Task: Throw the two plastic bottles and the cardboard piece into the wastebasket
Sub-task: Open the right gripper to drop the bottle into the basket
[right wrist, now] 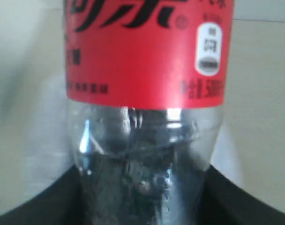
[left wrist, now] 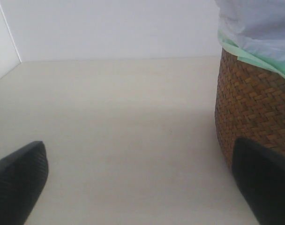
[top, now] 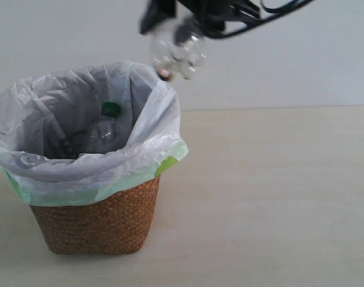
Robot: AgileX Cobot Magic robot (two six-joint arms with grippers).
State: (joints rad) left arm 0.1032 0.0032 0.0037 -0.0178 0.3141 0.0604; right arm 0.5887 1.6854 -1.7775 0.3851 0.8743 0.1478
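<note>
The wicker wastebasket [top: 98, 221] with its white bag stands at the left, and its side shows in the left wrist view [left wrist: 255, 108]. The bottle with the green cap [top: 107, 128] lies inside it. High above the basket's right rim, my right gripper [top: 191, 21] is shut on the red-labelled bottle [top: 179, 55], which hangs blurred below it. In the right wrist view the red label [right wrist: 145, 56] fills the upper middle of the frame, with the right gripper [right wrist: 145, 199] clamped on the clear body. My left gripper [left wrist: 142, 187] is open over bare table beside the basket. The cardboard piece is out of view.
The pale wooden table [top: 278, 197] stretches to the right of the basket, with a plain white wall behind. The bag's green edge [top: 170, 161] folds over the rim.
</note>
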